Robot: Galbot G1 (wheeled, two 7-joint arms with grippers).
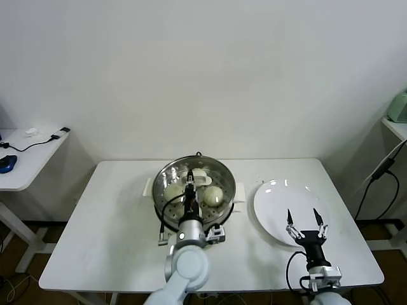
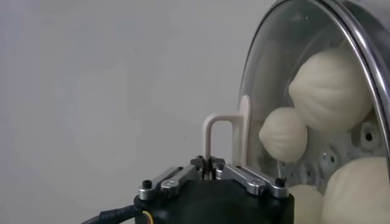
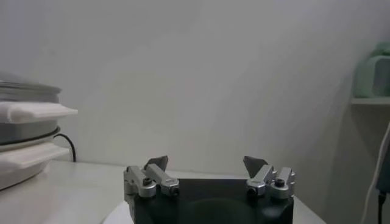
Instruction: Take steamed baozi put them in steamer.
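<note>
Here, from the head camera, a white table (image 1: pixel 114 222) holds the steamer (image 1: pixel 226 175) at centre, with cream baozi (image 1: pixel 213 196) inside. The left gripper (image 1: pixel 190 180) sits over it, pinched onto the glass lid (image 1: pixel 166 173) by its handle. Beside the steamer lies a white plate (image 1: pixel 270 203); the right gripper (image 1: pixel 306 220) hovers over it, fingers spread wide and holding nothing.

From the left wrist camera, the lid handle (image 2: pixel 218 129) is clamped between closed fingers, buns showing through the glass.

From the right wrist camera, open fingertips (image 3: pixel 157 163) point toward the wall.
</note>
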